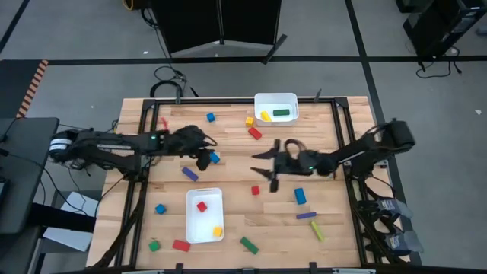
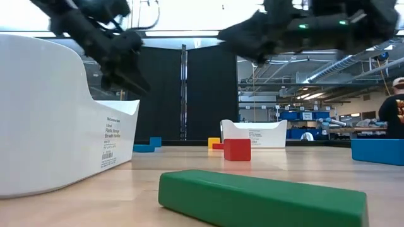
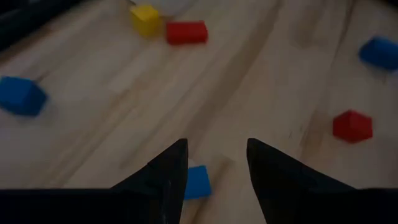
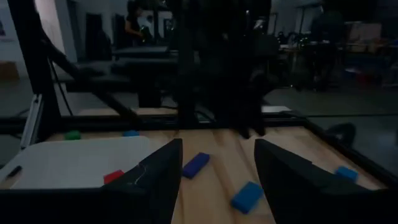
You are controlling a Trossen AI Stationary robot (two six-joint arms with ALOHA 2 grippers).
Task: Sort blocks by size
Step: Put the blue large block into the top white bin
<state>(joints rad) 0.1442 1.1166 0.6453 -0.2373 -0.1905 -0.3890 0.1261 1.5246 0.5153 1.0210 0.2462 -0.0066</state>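
Observation:
Several small blocks lie scattered on the wooden table point(image 1: 335, 228). My left gripper point(image 1: 203, 160) hangs open and empty above the table's middle, beside a blue cube point(image 1: 215, 158). In the left wrist view point(image 3: 214, 158) that blue cube point(image 3: 199, 182) lies next to one finger. My right gripper point(image 1: 267, 169) is open and empty right of the middle, above the table, with a red cube point(image 1: 256, 189) just near of it. In the right wrist view point(image 4: 217, 158) its fingers frame a purple bar point(image 4: 196, 165) and a blue block point(image 4: 247, 196). In the low view both grippers are raised.
A white tray point(image 1: 190, 228) at the near middle holds a red cube point(image 1: 202, 205) and a yellow cube point(image 1: 218, 230). A white tray point(image 1: 259, 99) at the far edge holds a yellow block and a green bar point(image 1: 282, 113). A green bar point(image 2: 262, 198) lies near the front edge.

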